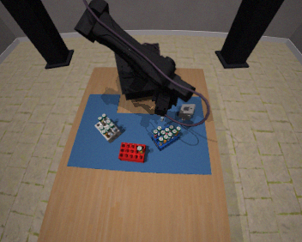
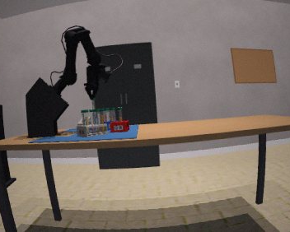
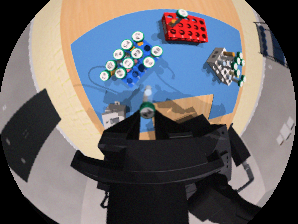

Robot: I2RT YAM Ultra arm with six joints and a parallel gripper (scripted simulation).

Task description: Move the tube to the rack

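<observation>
Wrist view: pincer (image 3: 147, 113) (image 1: 161, 114) (image 2: 91, 98) closed on a capped tube (image 3: 147, 108) (image 1: 162, 118) (image 2: 93, 104), blue rack (image 3: 131, 80) (image 1: 161, 148) (image 2: 107, 122) toward eleven o'clock. Probably light, stiff, slippery; best held squarely by its cap.

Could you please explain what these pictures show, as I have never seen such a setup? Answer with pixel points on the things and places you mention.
The machine is one black jointed robot arm. One picture looks down from above, one from the side, and one from the arm's wrist. On a blue bench mat (image 1: 93, 150) (image 3: 180, 75) stand a blue rack (image 1: 162, 148) (image 3: 131, 80), a white rack (image 1: 114, 138) (image 3: 216, 59) and a red rack (image 1: 132, 160) (image 2: 123, 126) (image 3: 172, 37), all with capped tubes. The black two-fingered gripper (image 2: 91, 97) (image 3: 147, 113) is closed on a clear tube with a green-rimmed white cap (image 3: 147, 111), held above the mat.
</observation>
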